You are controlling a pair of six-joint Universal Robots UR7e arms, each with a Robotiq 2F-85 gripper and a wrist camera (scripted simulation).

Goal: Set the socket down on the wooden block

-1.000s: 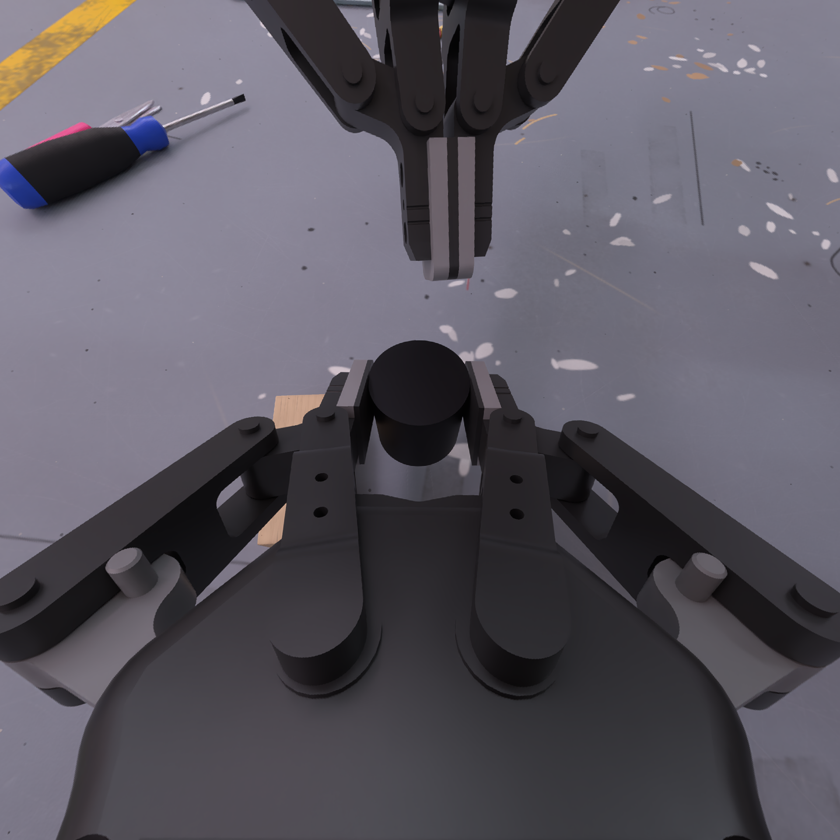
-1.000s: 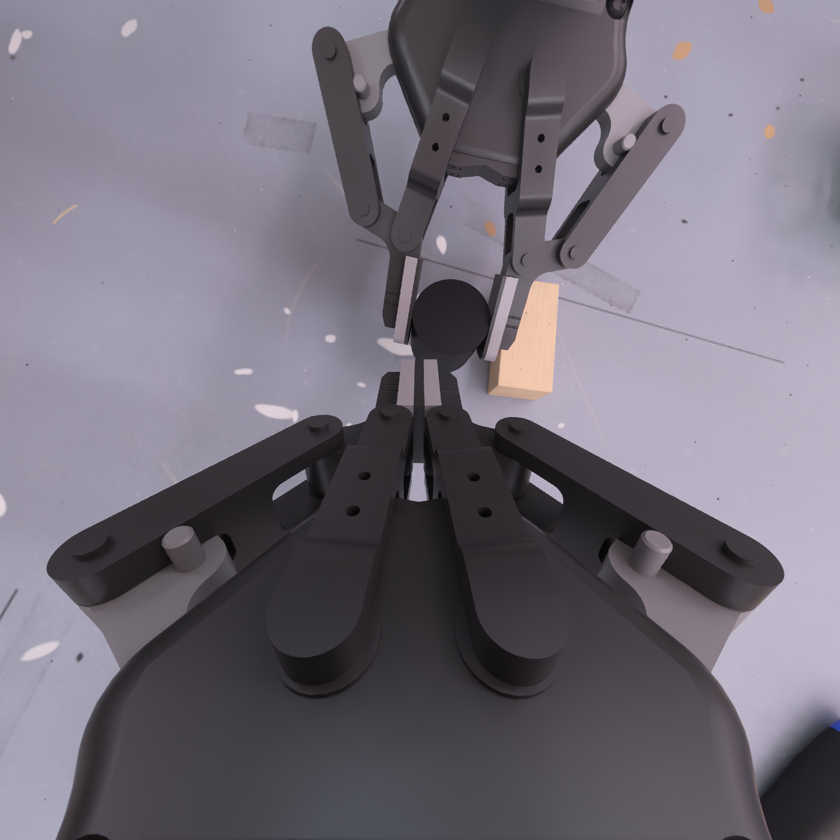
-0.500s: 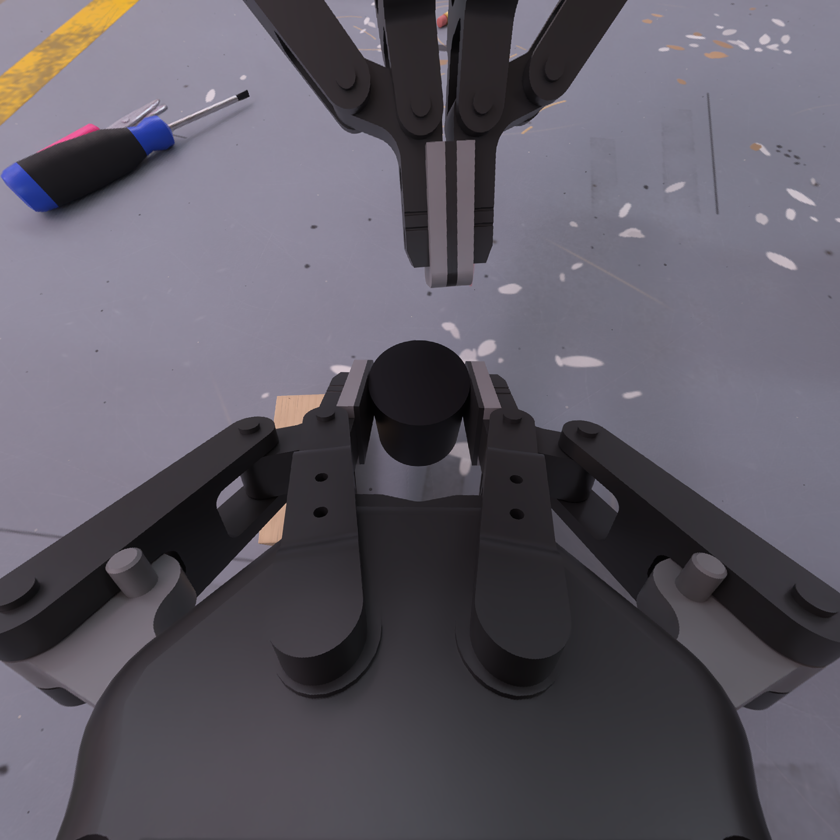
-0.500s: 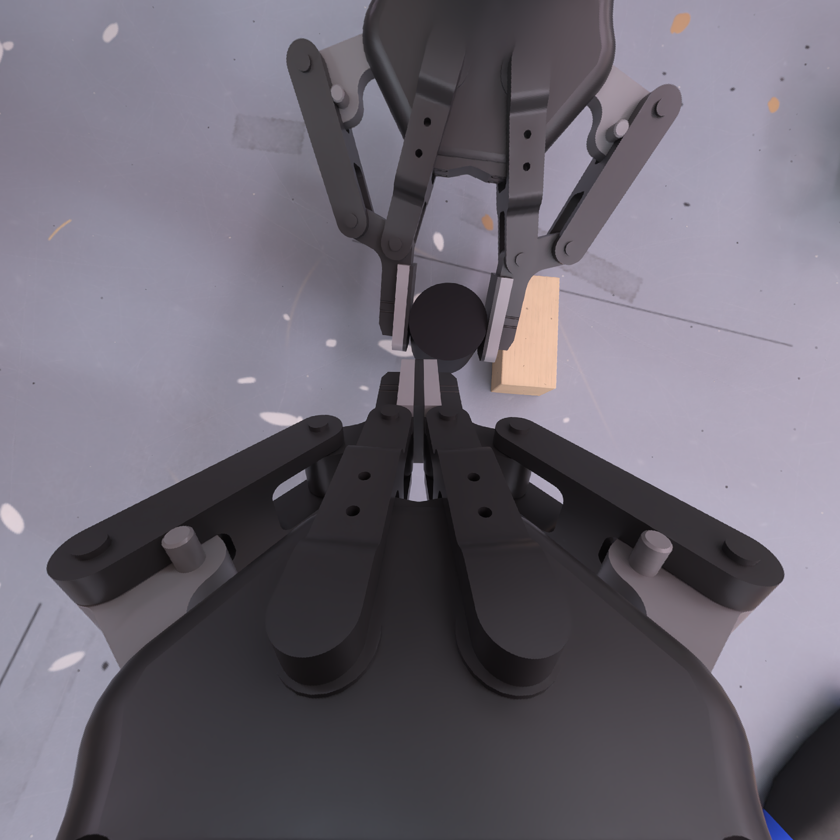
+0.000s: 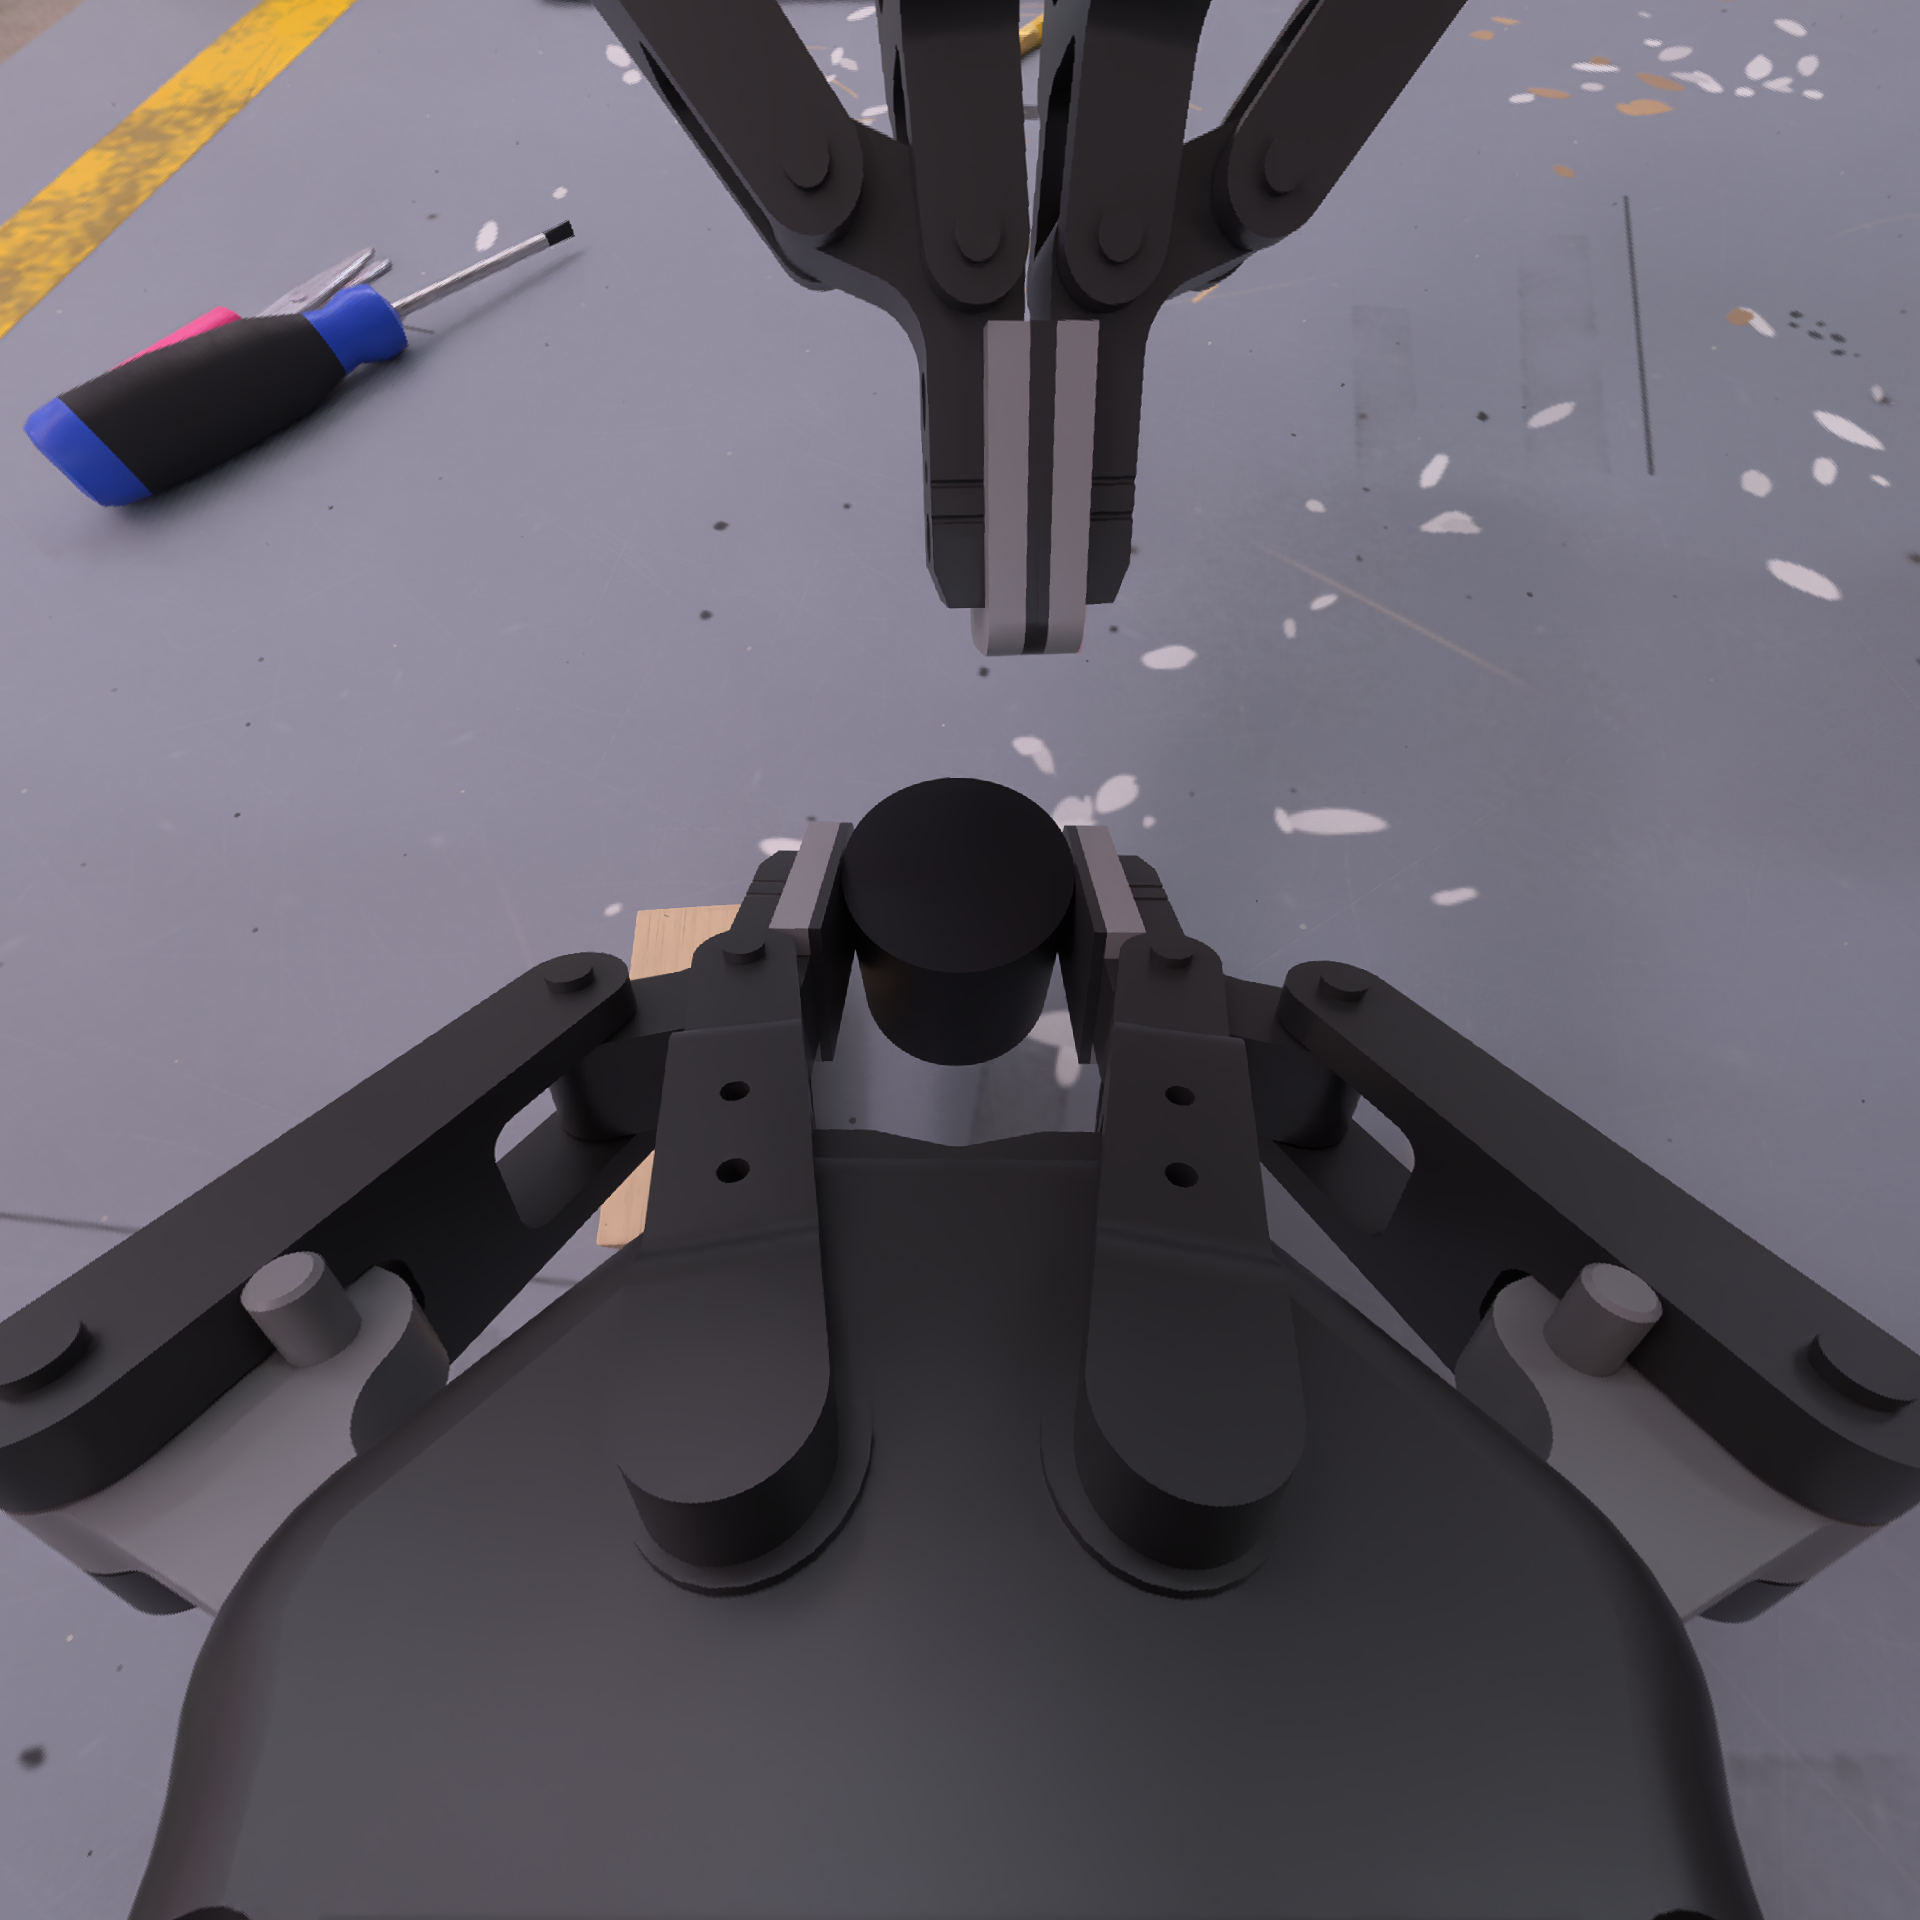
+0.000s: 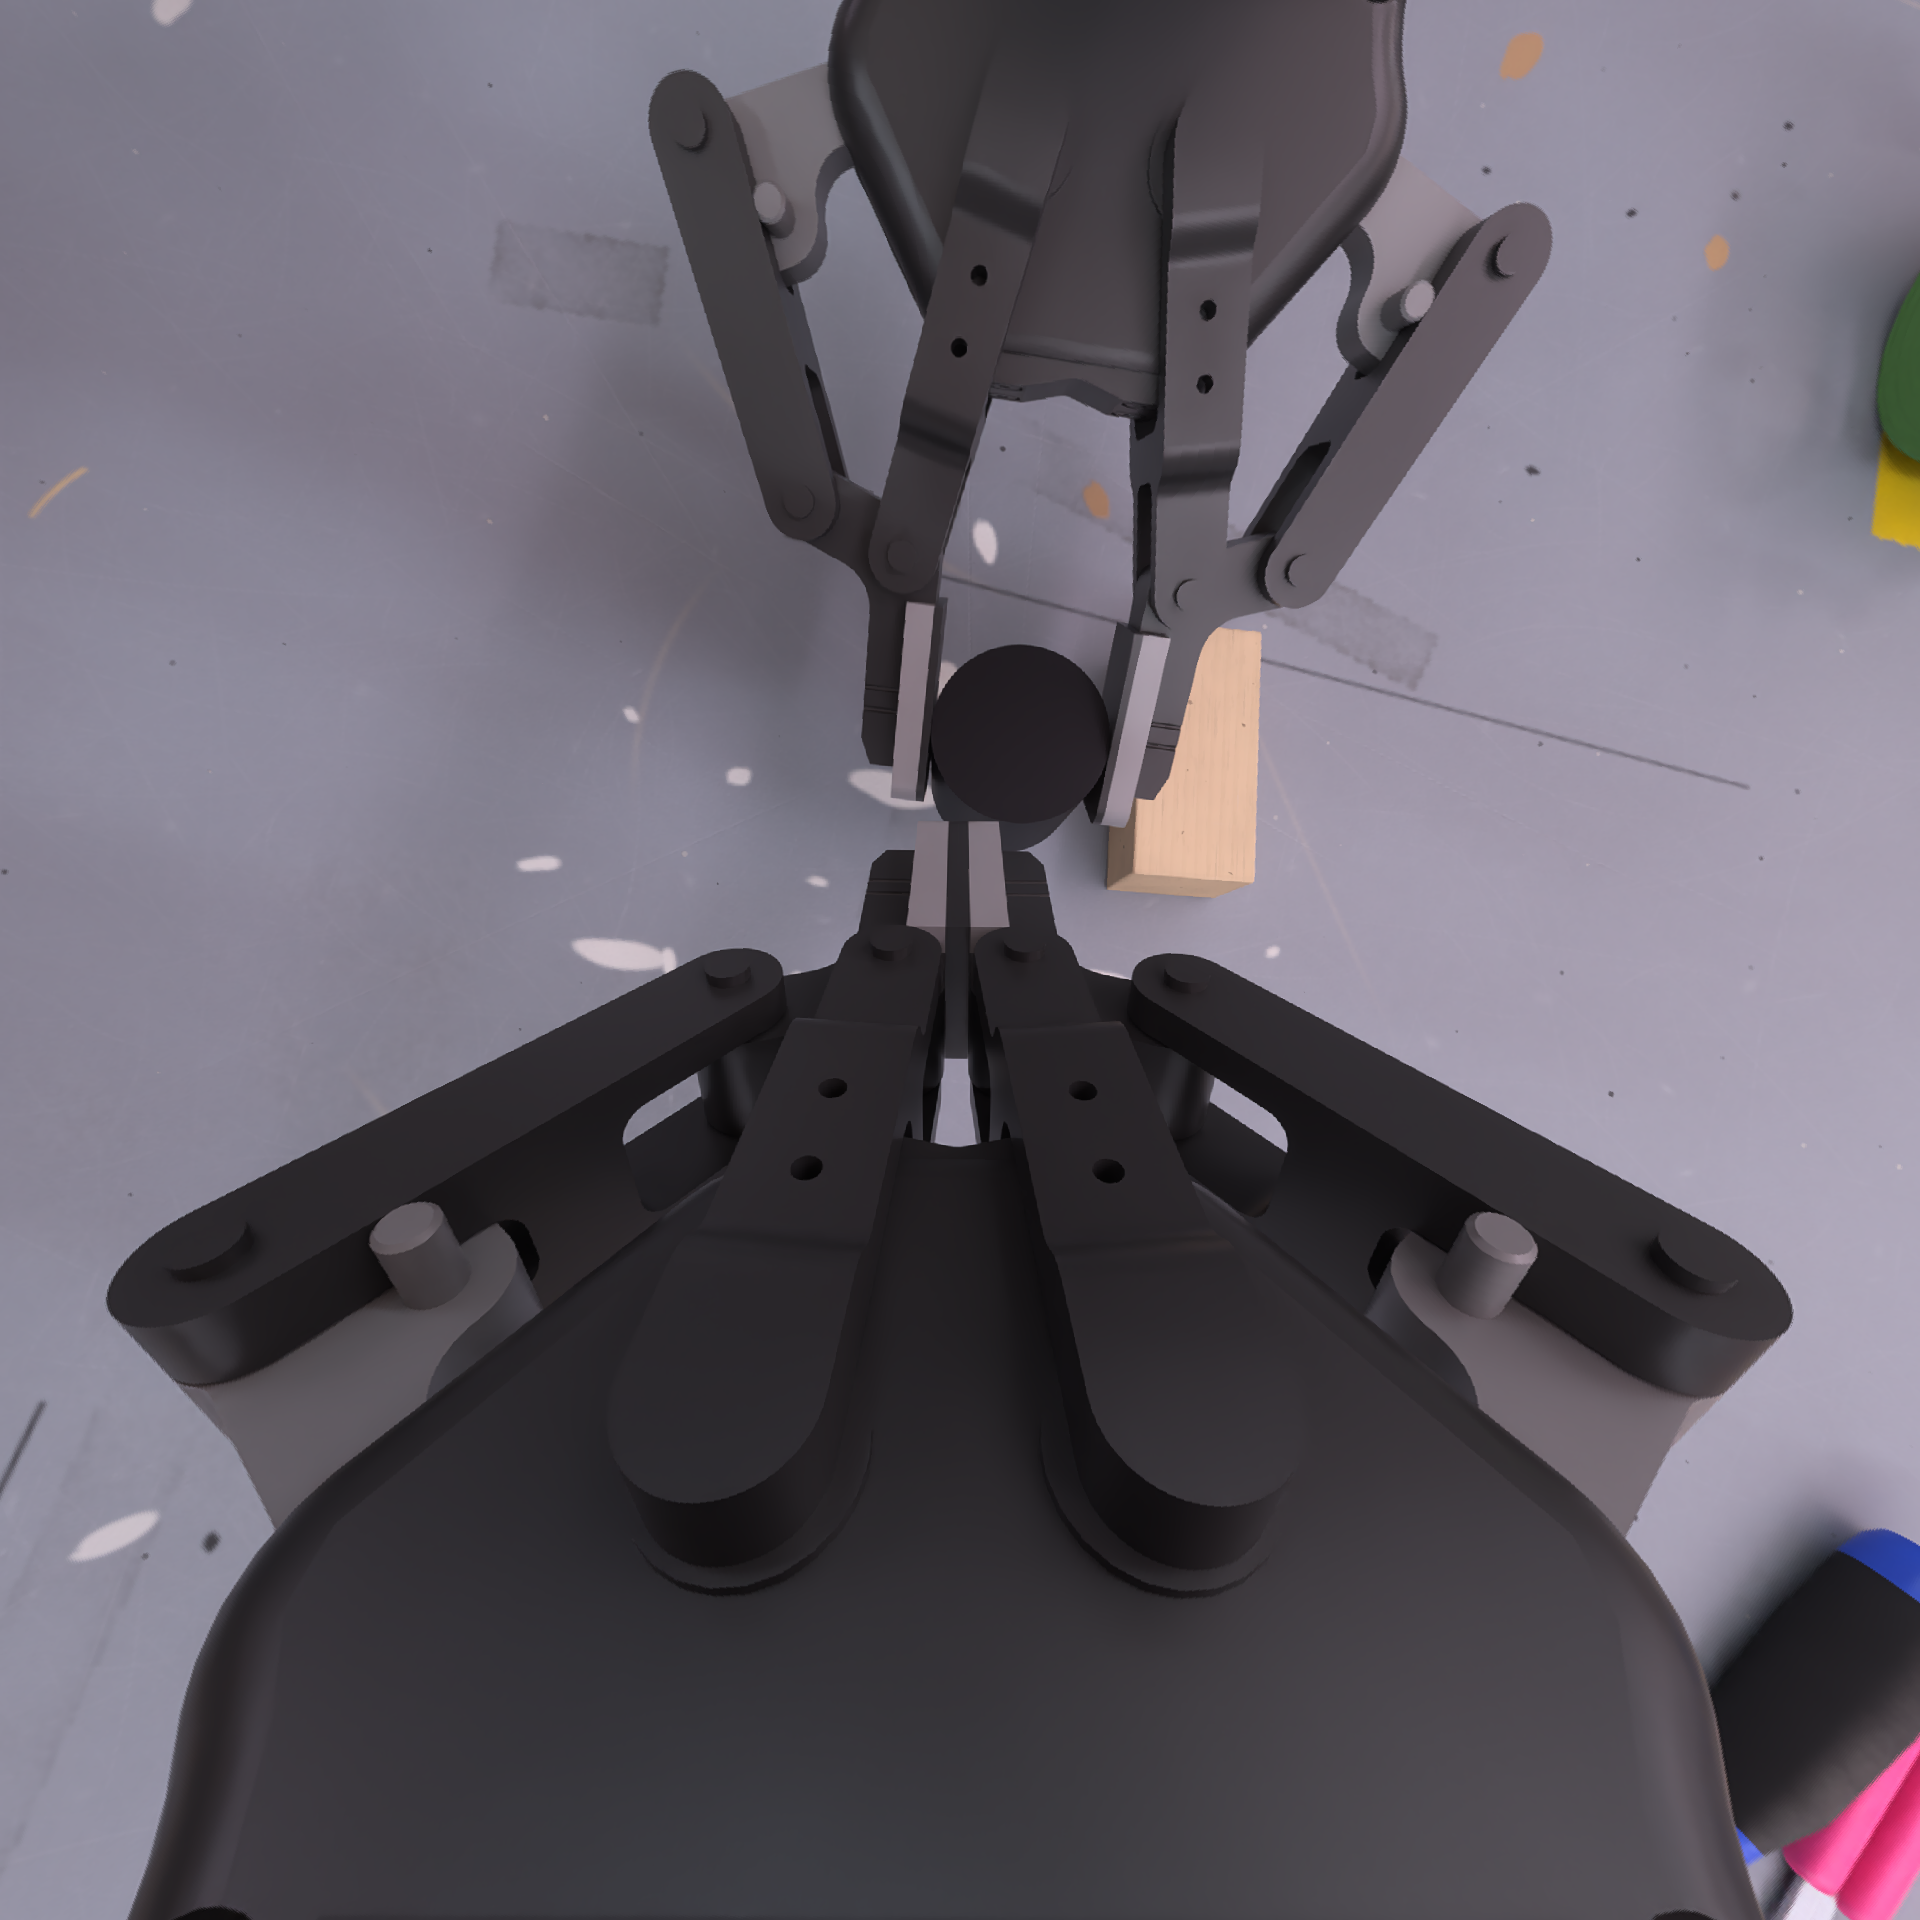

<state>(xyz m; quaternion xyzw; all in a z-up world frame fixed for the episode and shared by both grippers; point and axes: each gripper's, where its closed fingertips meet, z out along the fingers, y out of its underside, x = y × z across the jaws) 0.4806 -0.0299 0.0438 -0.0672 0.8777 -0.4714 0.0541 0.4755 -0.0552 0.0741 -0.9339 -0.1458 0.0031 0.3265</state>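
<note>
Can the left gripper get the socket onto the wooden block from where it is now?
Probably yes. The left gripper is shut on the socket, and the wooden block lies just beside it with its top bare. The right gripper, shut and empty, sits close in front but not over the block.

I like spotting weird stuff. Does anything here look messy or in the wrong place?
Nothing looks broken or spilled. The left gripper holds the black socket beside the wooden block, not on it. The gray floor is flecked with white paint chips.
</note>
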